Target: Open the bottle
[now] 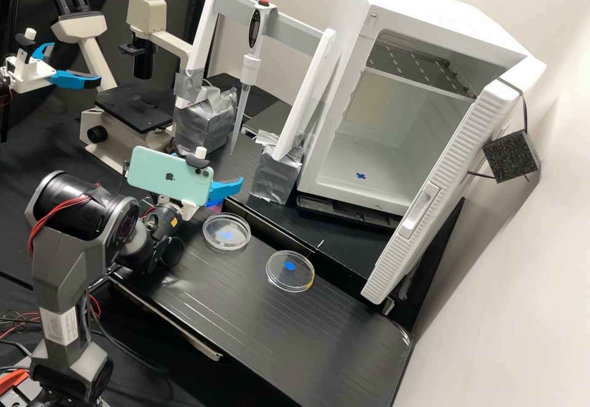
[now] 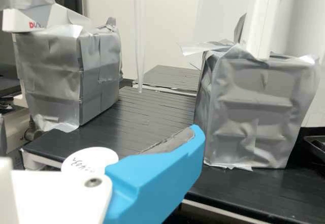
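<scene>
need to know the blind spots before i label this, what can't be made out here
- Microscope, high view: part of its base hidden behind the phone
- Pipette, high view: display too small to read
- Pipette, wrist view: upper part cut off by the edge
- Second arm, high view: cut off by the edge
</scene>
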